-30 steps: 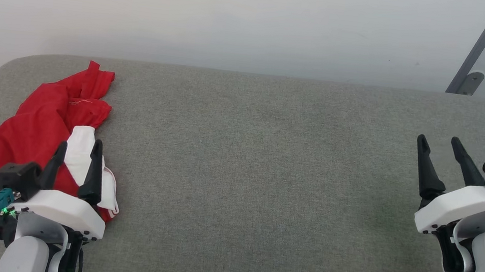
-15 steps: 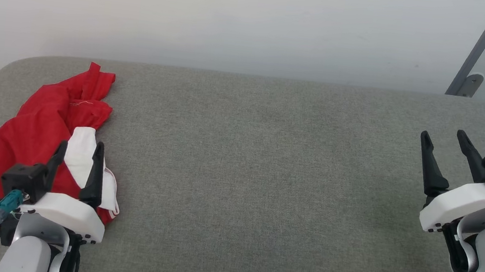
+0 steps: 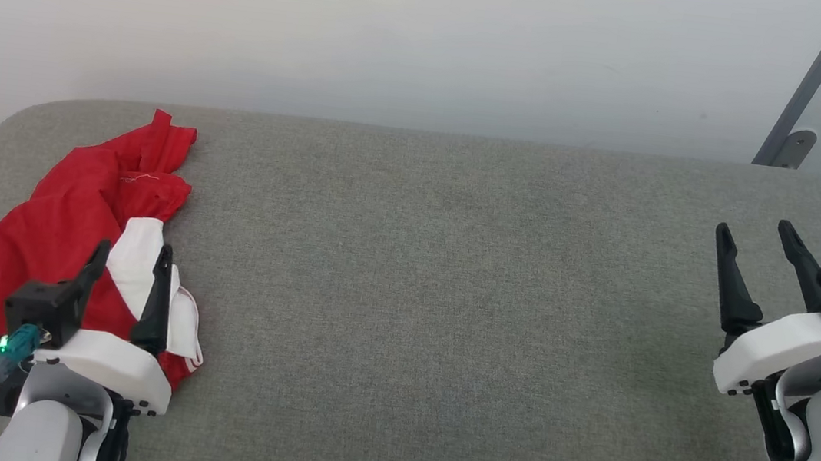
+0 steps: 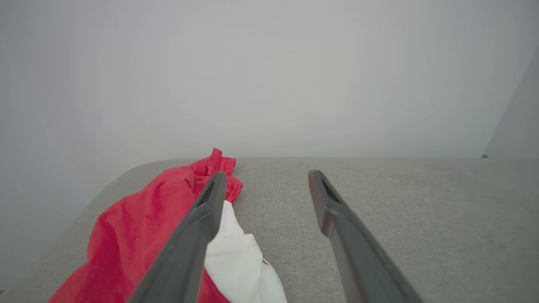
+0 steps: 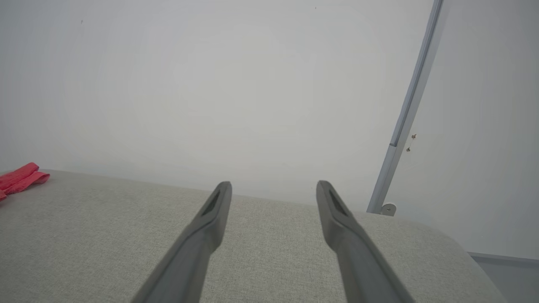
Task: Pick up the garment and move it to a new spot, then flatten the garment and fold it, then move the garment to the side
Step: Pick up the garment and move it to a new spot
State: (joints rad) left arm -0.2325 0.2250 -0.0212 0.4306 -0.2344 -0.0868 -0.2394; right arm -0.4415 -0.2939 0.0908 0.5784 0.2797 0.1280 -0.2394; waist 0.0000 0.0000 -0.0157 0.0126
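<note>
Hovering over crumpled garment [image 3: 63,222] w/ L gripper [image 3: 133,249], spread wide, nothing held; R gripper [image 3: 753,228] likewise wide, empty, far R on pad [image 3: 414,262].

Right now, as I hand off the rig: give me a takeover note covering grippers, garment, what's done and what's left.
Left gripper: open, empty, fingers over the near end of the garment.
Right gripper: open, empty, over the right end of the grey surface, far from the garment.
Garment: crumpled heap at the surface's left end.
Done: nothing yet; garment not gripped.
Left: pick up, move, flatten, fold, set aside.
</note>
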